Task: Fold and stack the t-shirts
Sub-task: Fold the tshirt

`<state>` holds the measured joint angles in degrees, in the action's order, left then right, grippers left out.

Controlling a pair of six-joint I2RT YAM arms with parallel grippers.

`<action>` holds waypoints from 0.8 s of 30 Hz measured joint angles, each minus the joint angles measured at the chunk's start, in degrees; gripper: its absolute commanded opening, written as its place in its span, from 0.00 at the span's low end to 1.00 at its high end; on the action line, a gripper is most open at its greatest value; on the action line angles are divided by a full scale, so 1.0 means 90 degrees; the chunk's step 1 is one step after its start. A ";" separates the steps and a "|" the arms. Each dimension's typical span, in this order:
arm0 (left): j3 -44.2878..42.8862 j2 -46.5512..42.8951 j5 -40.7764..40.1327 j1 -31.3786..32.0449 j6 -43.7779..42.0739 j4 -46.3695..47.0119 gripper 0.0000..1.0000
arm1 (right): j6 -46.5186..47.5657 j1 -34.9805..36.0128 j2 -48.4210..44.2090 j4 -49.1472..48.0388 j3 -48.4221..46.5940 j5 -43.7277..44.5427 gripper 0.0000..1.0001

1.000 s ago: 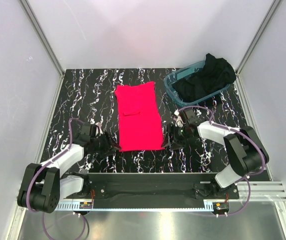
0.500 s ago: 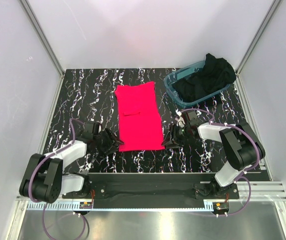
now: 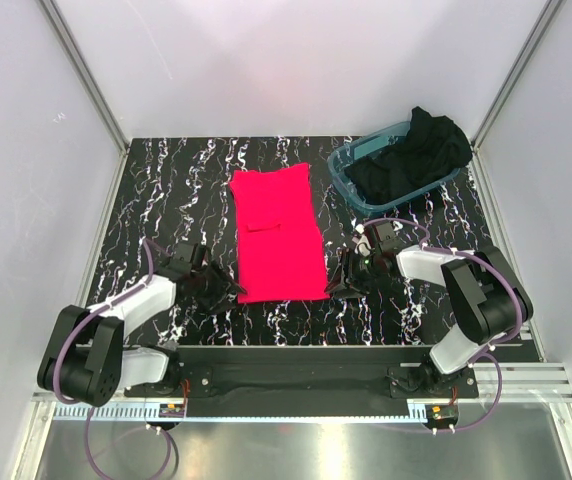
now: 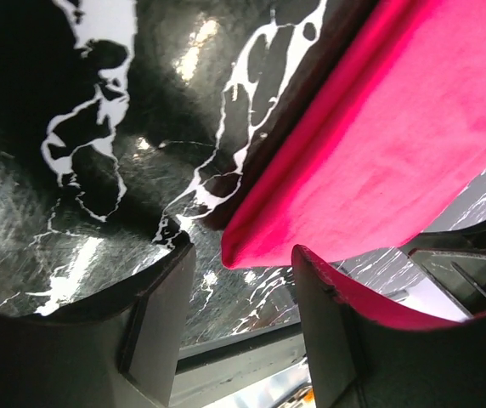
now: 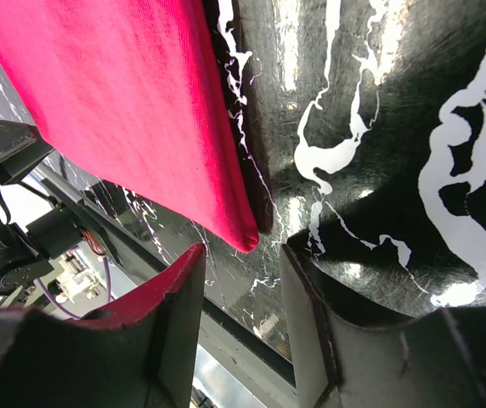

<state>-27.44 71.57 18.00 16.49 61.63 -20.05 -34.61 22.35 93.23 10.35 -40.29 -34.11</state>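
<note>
The pinkish-red t-shirt (image 3: 278,235) lies flat on the marbled table, folded into a long strip. My left gripper (image 3: 228,290) is low at its near left corner and my right gripper (image 3: 338,283) is at its near right corner. In the left wrist view the red shirt's corner (image 4: 260,242) lies just ahead of the gap, and the left gripper (image 4: 243,272) is open. In the right wrist view the red shirt's corner (image 5: 245,231) also sits just beyond the gap of the open right gripper (image 5: 243,259). The black t-shirt (image 3: 413,155) is bunched in the tub.
A clear teal tub (image 3: 344,170) stands at the far right of the black marbled table (image 3: 166,190). White walls and metal posts enclose the table on three sides. The arms' base rail (image 3: 296,375) runs along the near edge.
My left gripper has stayed at the red shirt's near left corner. My right gripper's jaws have narrowed, staying at the near right corner. The shirts have not moved.
</note>
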 measured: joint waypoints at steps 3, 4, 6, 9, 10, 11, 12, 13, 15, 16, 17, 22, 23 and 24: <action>0.0049 0.0066 0.0087 0.0029 0.0197 0.0100 0.56 | 0.0000 0.0000 0.0000 0.0000 0.0000 0.0000 0.49; 0.0061 0.0126 0.0146 0.0063 0.0277 0.0165 0.56 | 0.0000 0.0000 0.0000 0.0000 0.0000 0.0000 0.49; 0.0075 0.0257 0.0304 0.0126 0.0452 0.0345 0.55 | -0.0002 0.0000 0.0000 0.0000 -0.0002 -0.0002 0.49; 0.0148 0.0374 0.0488 0.0182 0.0731 0.0605 0.52 | -0.0002 0.0000 0.0005 0.0002 -0.0010 -0.0005 0.49; 0.0172 0.0381 0.0503 0.0185 0.0809 0.0636 0.50 | 0.0000 0.0000 0.0010 0.0017 -0.0019 -0.0005 0.49; 0.0187 0.0381 0.0505 0.0185 0.0874 0.0656 0.48 | 0.0000 0.0000 0.0017 0.0029 -0.0029 -0.0007 0.50; 0.0192 0.0381 0.0493 0.0187 0.0916 0.0641 0.48 | 0.0000 0.0000 0.0022 0.0039 -0.0036 -0.0007 0.52; 0.0192 0.0381 0.0478 0.0187 0.0957 0.0624 0.47 | 0.0000 0.0000 0.0022 0.0044 -0.0041 -0.0010 0.55; 0.0192 0.0376 0.0469 0.0187 0.1003 0.0607 0.46 | -0.0017 0.0000 0.0017 0.0032 -0.0049 -0.0070 0.63; 0.0192 0.0367 0.0457 0.0187 0.1010 0.0593 0.45 | -0.0017 0.0000 0.0002 0.0015 -0.0056 -0.0126 0.64; 0.0194 0.0352 0.0449 0.0187 0.1025 0.0580 0.45 | -0.0015 0.0000 -0.0007 0.0005 -0.0056 -0.0141 0.64; 0.0282 0.0321 0.0418 0.0192 0.1064 0.0631 0.39 | -0.0134 -0.0002 -0.0017 -0.0134 0.0019 -0.0223 0.63; 0.0289 0.0316 0.0415 0.0194 0.1064 0.0636 0.38 | -0.0192 -0.0005 -0.0015 -0.0202 0.0056 -0.0257 0.62; 0.0304 0.0316 0.0410 0.0192 0.1064 0.0639 0.37 | -0.0236 -0.0002 -0.0005 -0.0255 0.0087 -0.0294 0.61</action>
<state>-24.71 74.41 21.69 18.22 71.20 -14.31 -36.73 22.33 93.19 8.05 -39.51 -36.75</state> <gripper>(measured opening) 0.392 0.623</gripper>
